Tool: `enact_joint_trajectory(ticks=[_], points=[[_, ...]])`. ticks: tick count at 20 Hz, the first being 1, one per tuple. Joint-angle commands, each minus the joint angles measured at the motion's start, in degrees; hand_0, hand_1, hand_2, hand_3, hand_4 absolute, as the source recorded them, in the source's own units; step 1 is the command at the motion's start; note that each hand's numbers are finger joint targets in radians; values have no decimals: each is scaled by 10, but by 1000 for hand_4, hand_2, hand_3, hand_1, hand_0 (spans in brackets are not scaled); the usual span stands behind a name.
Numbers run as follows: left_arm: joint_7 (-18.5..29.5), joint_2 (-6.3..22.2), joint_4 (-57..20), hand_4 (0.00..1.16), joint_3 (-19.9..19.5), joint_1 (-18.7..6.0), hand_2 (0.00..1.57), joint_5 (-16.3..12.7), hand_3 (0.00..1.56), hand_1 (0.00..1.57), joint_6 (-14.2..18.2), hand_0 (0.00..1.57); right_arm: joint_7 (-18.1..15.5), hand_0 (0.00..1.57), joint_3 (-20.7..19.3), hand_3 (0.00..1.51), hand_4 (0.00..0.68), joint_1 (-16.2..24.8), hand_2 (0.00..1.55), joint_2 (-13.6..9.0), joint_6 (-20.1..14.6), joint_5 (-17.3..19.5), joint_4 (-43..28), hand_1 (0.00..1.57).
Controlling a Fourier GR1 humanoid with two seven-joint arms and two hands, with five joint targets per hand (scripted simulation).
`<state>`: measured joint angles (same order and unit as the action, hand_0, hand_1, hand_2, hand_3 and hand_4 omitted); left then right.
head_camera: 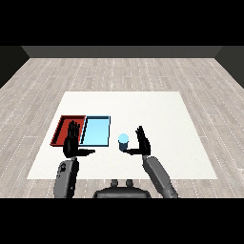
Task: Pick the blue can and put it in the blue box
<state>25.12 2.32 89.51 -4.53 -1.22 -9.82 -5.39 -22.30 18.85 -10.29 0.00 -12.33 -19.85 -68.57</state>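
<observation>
Red tray: a shallow rectangular red tray (61, 125) lies at the left part of the white table (157, 109); the part of its floor that shows holds nothing, the rest is hidden by the left hand.
Light blue tray: a shallow rectangular light blue tray (97, 127) lies just right of the red tray, side by side and touching along their long edges; nothing lies in it.
Blue can: a small upright blue can with a pale top (123, 141) stands on the table outside both trays, just right of the light blue tray's near right corner.
Right hand: the black right hand (142, 143) is raised upright just right of the can, fingers straight and pointing up, thumb reaching toward the can's base; whether the thumb touches it cannot be told.
Left hand: the black left hand (72, 142) is upright over the near end of the red tray, fingers straight and together, thumb stretched out toward the right.
Edges: the red tray sits close to the table's left edge; the can and hands are near the front edge.
Open room: the table's far part and whole right side are bare white surface.
</observation>
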Motion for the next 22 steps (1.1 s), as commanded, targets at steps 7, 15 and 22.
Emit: enact_joint_trajectory(ticks=[7,15,22], points=[[11,9,-8,0,-7,3,0,5,0,0,-1,0,-29,0,70,0,0,-37,0,0,-38,-64,48,0],[10,-9,3,0,8,4,0,18,0,0,19,0,-68,0,40,0,0,-31,0,0,8,-54,112,0],[39,5,-16,0,-8,9,0,15,0,0,-2,0,-103,0,103,0,0,-107,0,0,-39,-148,164,0]])
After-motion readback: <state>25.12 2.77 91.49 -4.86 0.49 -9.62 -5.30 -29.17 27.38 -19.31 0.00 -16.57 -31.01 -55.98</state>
